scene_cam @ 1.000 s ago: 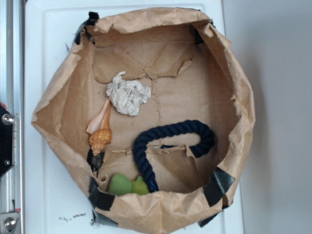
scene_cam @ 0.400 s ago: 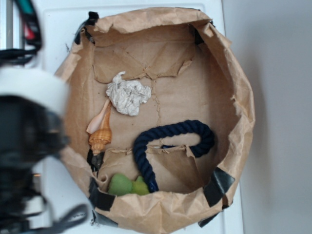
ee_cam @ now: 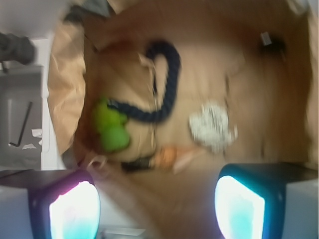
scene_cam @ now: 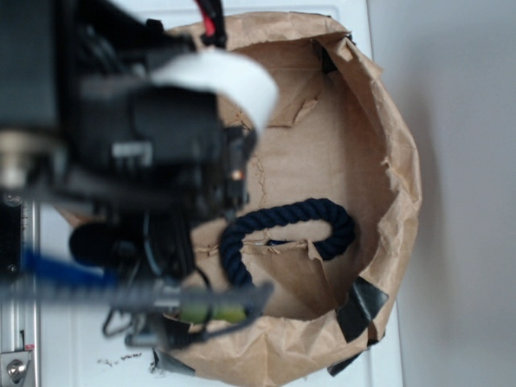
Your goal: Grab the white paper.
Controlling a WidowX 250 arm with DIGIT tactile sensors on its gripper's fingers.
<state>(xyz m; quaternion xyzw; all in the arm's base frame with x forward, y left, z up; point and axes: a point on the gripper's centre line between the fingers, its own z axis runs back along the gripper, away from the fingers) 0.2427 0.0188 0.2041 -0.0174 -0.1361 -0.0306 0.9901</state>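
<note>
Jaws spread wide and empty, gripper [ee_cam: 157,204] above one white paper [ee_cam: 212,126], one rope [ee_cam: 162,84], one shell [ee_cam: 172,157].

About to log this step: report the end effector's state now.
End effector: open, holding nothing; its two fingers stand wide apart above the bag, the white paper lying free below.

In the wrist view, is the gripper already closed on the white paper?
No. The gripper is open, its two fingers spread wide apart at the bottom edge, and the white paper lies free on the brown bag floor.
</note>
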